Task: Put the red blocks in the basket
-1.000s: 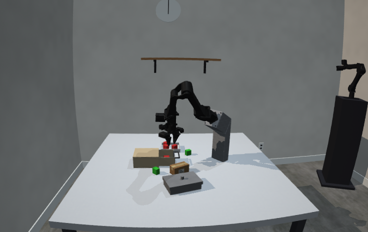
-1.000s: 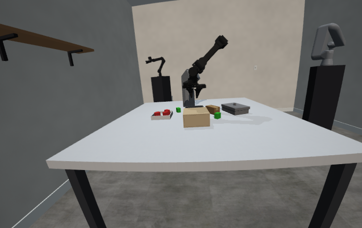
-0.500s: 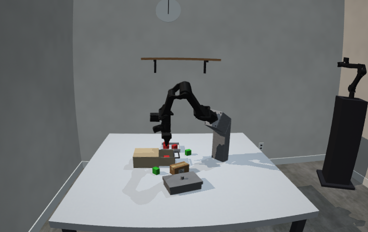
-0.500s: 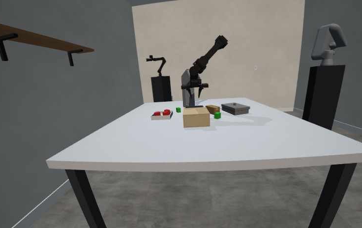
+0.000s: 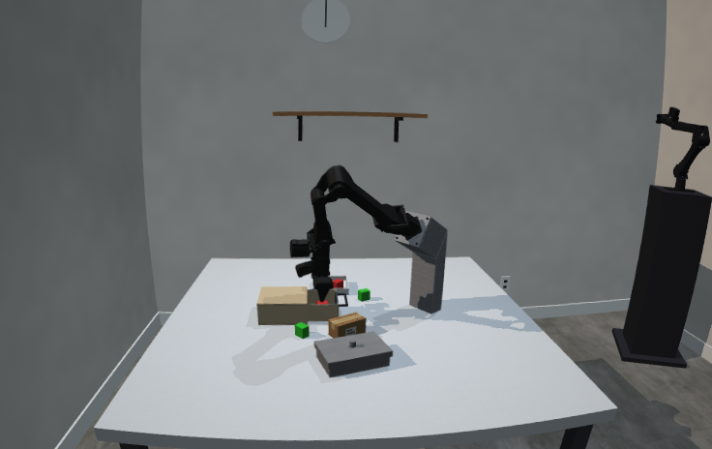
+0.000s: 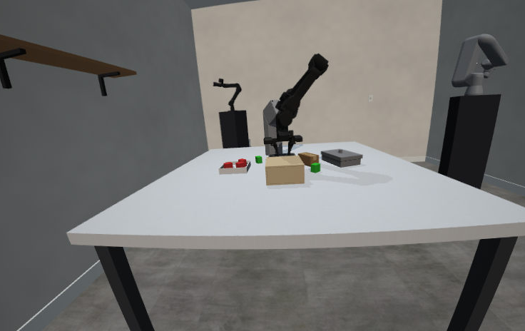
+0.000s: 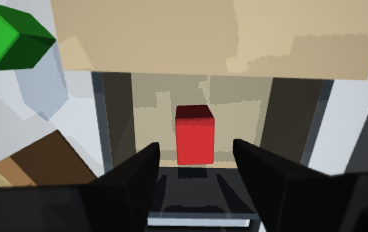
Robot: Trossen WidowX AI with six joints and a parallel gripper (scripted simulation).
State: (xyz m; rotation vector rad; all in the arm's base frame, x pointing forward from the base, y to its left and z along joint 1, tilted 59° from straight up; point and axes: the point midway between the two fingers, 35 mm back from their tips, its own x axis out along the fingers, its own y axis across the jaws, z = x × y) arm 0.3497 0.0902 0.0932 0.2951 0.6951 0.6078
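My gripper (image 5: 322, 300) (image 6: 284, 154) (image 7: 196, 146) points down over the open drawer (image 5: 325, 313) (image 7: 118, 117) of the tan cabinet (image 5: 281, 314) (image 6: 285, 174) (image 7: 203, 40). It is open, with nothing held. A red block (image 5: 322, 302) (image 7: 195, 142) lies in the drawer and shows between and just beyond the fingertips in the wrist view. The low white basket (image 6: 228, 170) stands upright beside the cabinet with three red blocks in it. The grey box (image 5: 356, 365) (image 6: 340, 158) is shut, its lid on top.
One green block (image 5: 301, 330) (image 6: 315, 167) (image 7: 3, 40) is beside the cabinet. Another green block (image 5: 364, 294) (image 6: 259, 159) is nearer the arm's base. A brown carton (image 5: 346, 325) (image 6: 308, 158) (image 7: 58, 162) stands between the drawer and the grey box. The drawer handle (image 7: 198, 217) sticks out towards the base.
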